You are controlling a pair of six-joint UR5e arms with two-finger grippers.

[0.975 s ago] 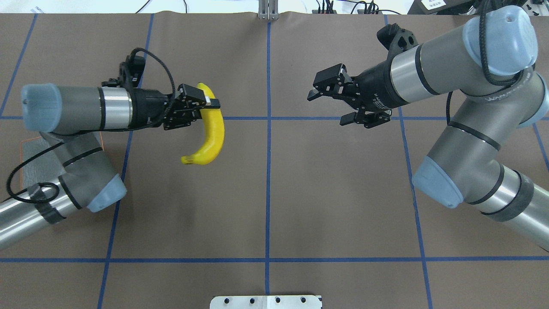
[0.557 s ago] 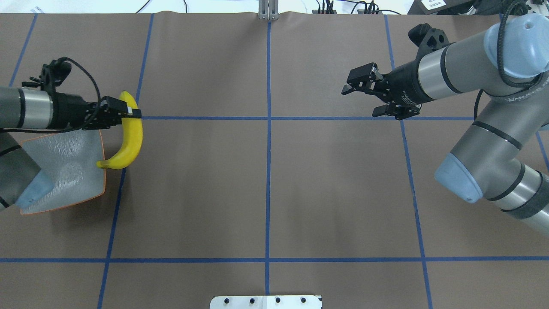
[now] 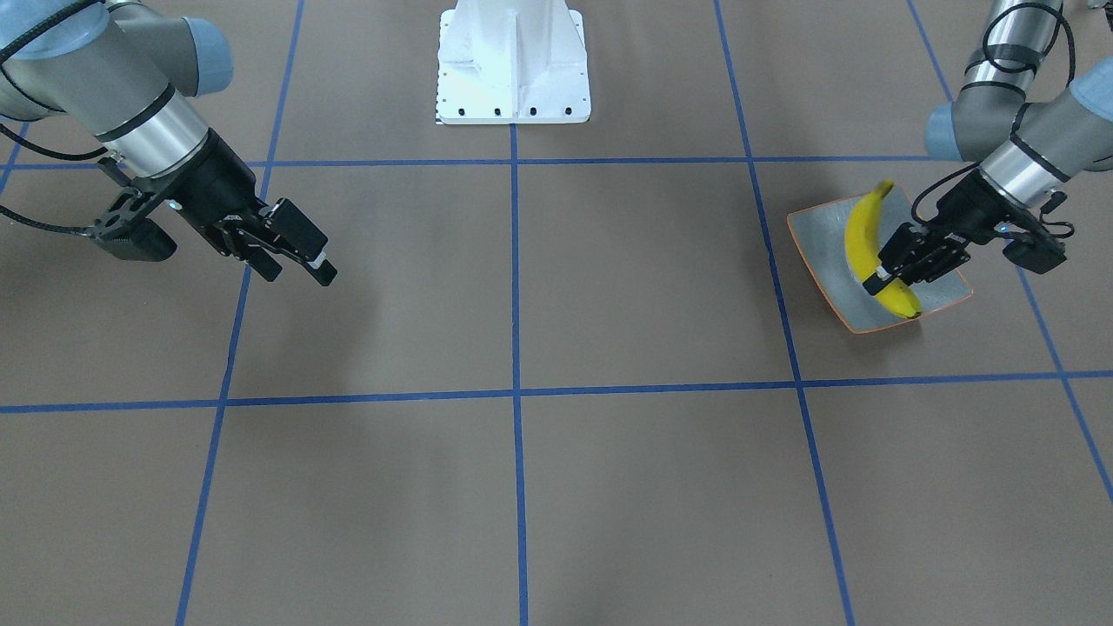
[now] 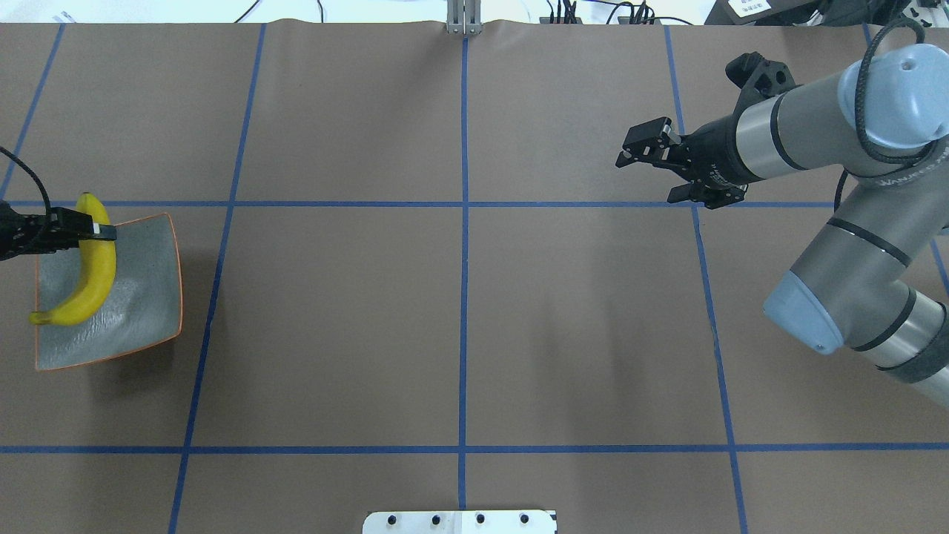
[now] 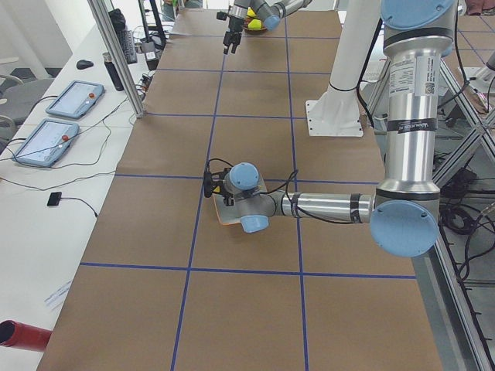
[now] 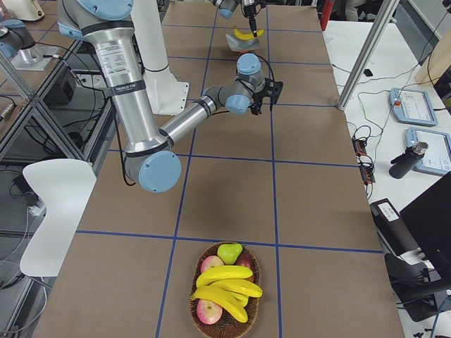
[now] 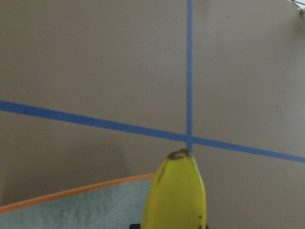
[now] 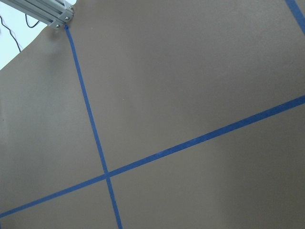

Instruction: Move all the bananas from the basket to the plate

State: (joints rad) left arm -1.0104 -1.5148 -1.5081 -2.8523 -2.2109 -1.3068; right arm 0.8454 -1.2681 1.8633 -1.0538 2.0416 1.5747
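One banana, clamped near one end by the left gripper, lies over the plate at the worktop's left edge, perhaps touching it. The right gripper has its jaws spread and empty.

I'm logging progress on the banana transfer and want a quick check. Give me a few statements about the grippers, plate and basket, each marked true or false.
1. The left gripper is shut on a banana. True.
2. That banana is over the plate. True.
3. The right gripper carries a banana. False: it is open and empty.
4. The basket is empty. False: it holds bananas and a pear, among other fruit.
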